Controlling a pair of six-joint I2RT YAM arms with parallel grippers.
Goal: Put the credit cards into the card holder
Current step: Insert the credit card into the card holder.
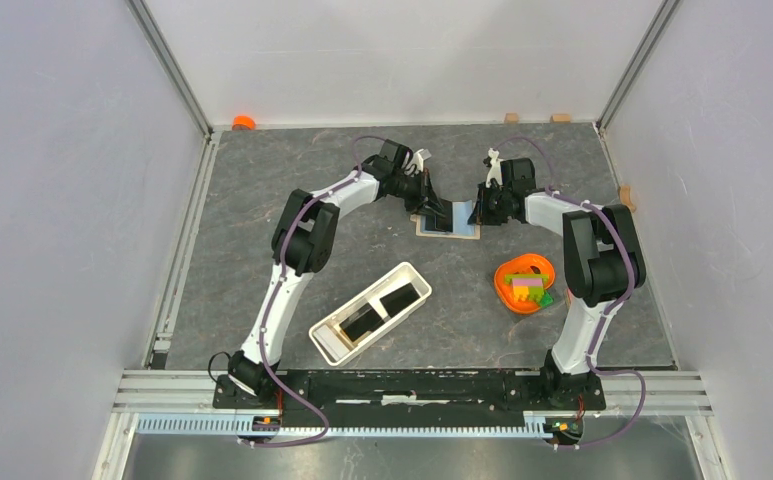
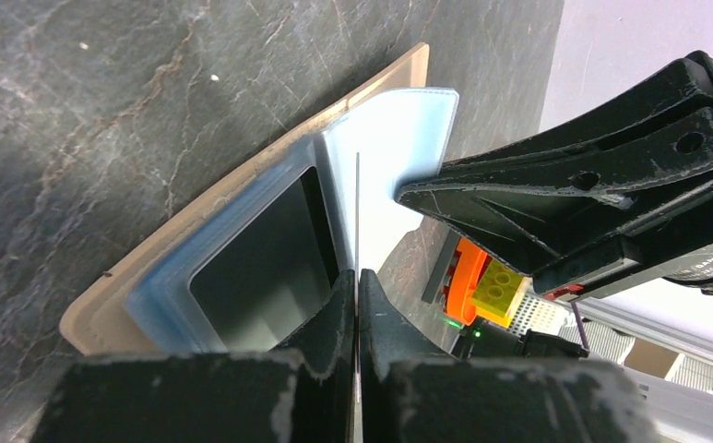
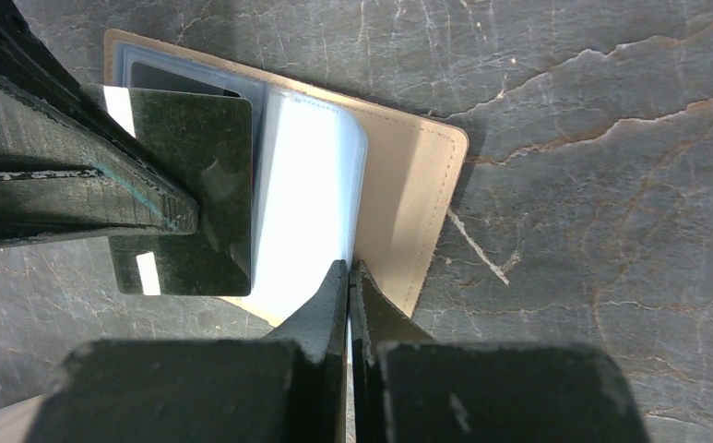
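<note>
Card holder (image 3: 417,185): tan wallet, clear sleeves, lying open at table's 12 o'clock. Left gripper (image 2: 357,281) clamped on glossy black credit card (image 3: 200,157). Right gripper (image 3: 349,272) pinching sleeve (image 3: 306,203).

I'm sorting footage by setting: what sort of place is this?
Probably a robot lab test cell: left arm and right arm bolted to a metal rail, plain panel walls around a stone-patterned table, an orange bowl of toy blocks.

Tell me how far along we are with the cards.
Done: one dark card seems already sleeved in the tan card holder. In hand: the left gripper pinches a black card over it while the right gripper pinches a clear sleeve. Left: seat that card, then the two black cards in the white tray.
</note>
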